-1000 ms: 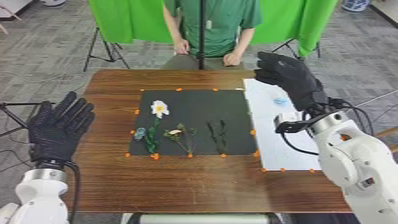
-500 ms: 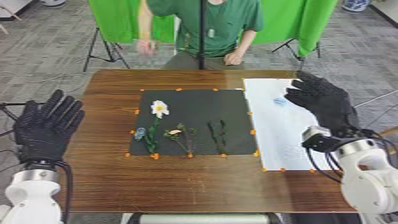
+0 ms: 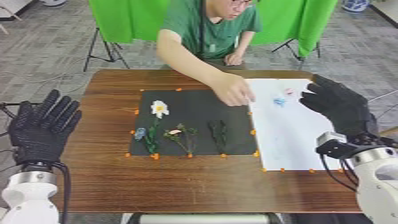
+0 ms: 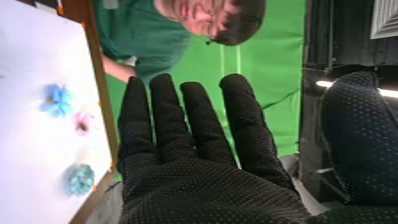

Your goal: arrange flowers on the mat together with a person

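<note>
In the head view, my left hand [image 3: 40, 132] is open beside the table's left edge. My right hand [image 3: 345, 107] is over the white sheet's right side; the right wrist view shows this hand [image 4: 209, 192] open, fingers straight, holding nothing. On the black mat [image 3: 191, 112] lie a white flower [image 3: 160, 108], a small blue flower [image 3: 139, 133], a sprig with a pale bloom [image 3: 175, 132] and dark green stems [image 3: 218, 136]. A person's hand [image 3: 233, 90] hangs over the mat's far right corner. The white sheet carries a blue flower [image 3: 280, 101] and a pink flower [image 3: 289, 92].
The brown table [image 3: 178, 187] borders the mat and the white sheet [image 3: 289, 140], both edged with orange tabs. A teal flower [image 4: 80, 179] lies on the sheet in the right wrist view. The person leans over the far edge.
My right hand has moved right and nearer, uncovering the pink flower. The person has leaned in and stretched an arm over the mat. My left hand has shifted slightly left.
</note>
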